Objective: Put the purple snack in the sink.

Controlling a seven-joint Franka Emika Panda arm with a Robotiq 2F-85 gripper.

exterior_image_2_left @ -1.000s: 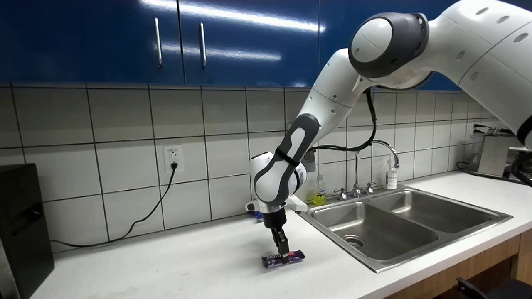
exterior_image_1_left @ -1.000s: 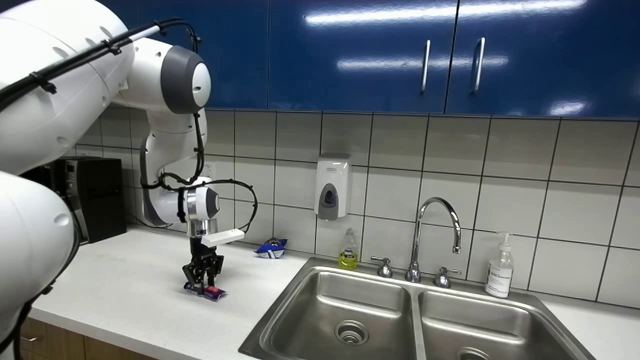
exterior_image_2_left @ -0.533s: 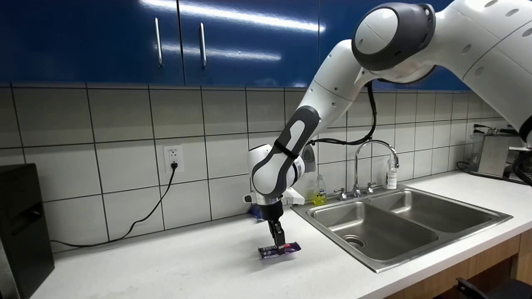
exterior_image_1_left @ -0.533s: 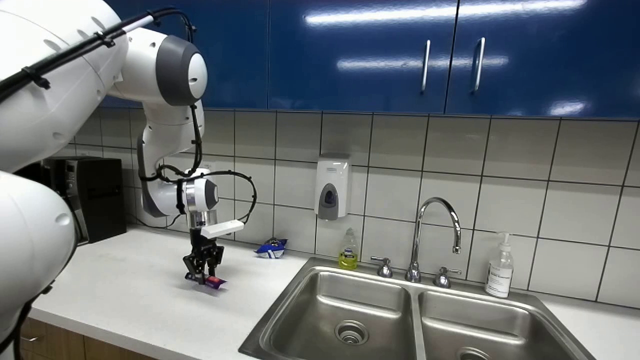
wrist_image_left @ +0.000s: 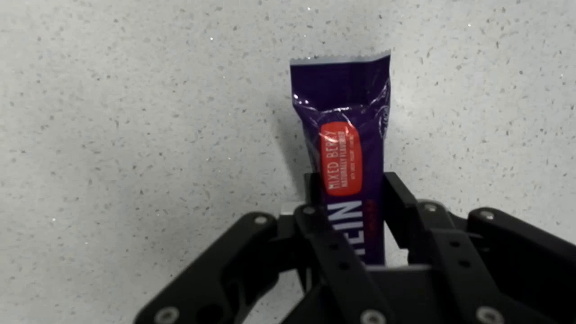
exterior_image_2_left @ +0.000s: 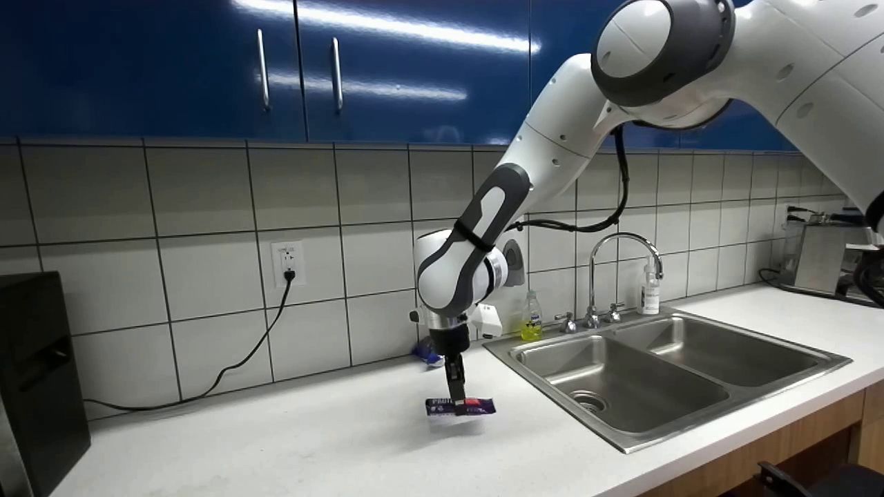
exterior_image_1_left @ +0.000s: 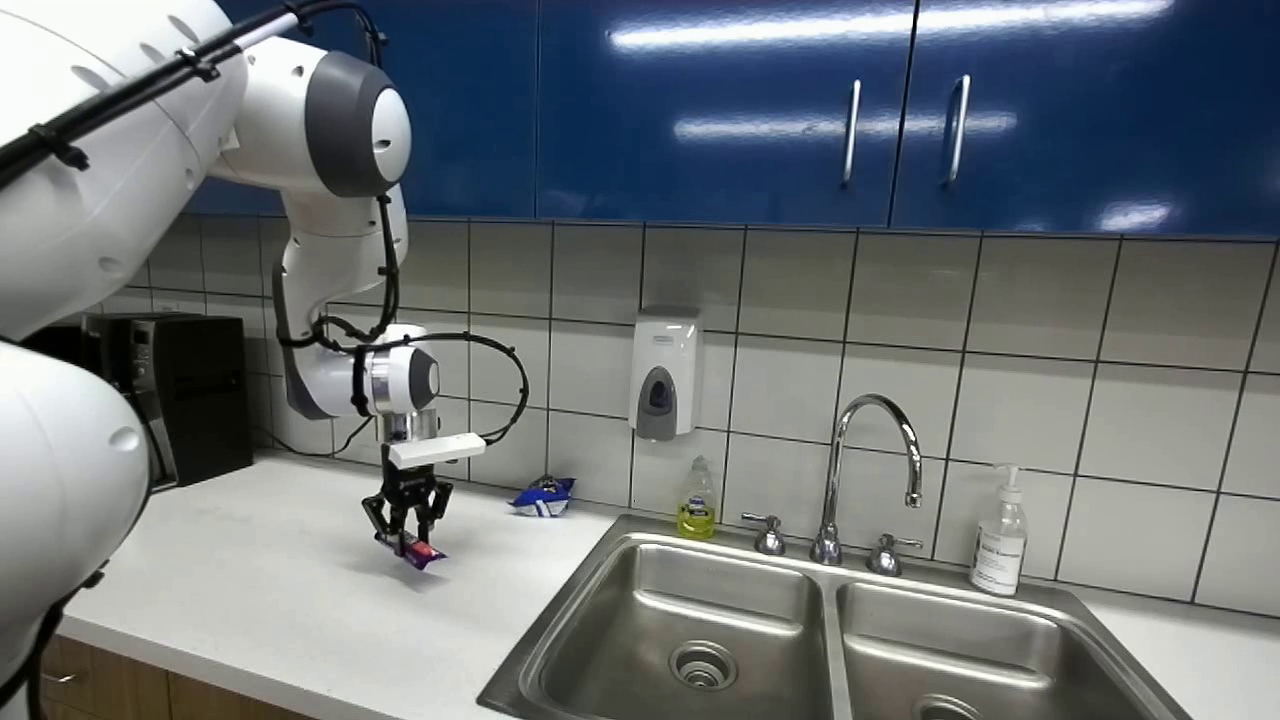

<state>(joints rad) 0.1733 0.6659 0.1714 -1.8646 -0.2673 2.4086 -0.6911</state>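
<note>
The purple snack is a dark purple bar packet with a red label, seen in both exterior views [exterior_image_1_left: 424,554] [exterior_image_2_left: 478,406] and in the wrist view [wrist_image_left: 344,157]. My gripper [exterior_image_1_left: 412,543] is shut on it across its width near the middle, one finger on each long side, in the wrist view [wrist_image_left: 353,191]. In an exterior view, the gripper [exterior_image_2_left: 458,406] holds the packet roughly level, a little above the white counter, with a shadow below it. The steel double sink [exterior_image_1_left: 832,625] [exterior_image_2_left: 663,379] lies to the right of the gripper in both exterior views.
A small blue packet [exterior_image_1_left: 544,497] lies by the tiled wall behind the gripper. A yellow soap bottle [exterior_image_1_left: 697,510], chrome faucet [exterior_image_1_left: 832,480] and pump bottle [exterior_image_1_left: 1000,550] stand along the sink's back rim. A black appliance [exterior_image_2_left: 41,379] stands on the counter. Blue cabinets [exterior_image_1_left: 720,120] hang overhead.
My gripper has lifted the purple snack off the counter and moved slightly back toward the wall. The packet has turned a little. The sink and the other objects have not moved.
</note>
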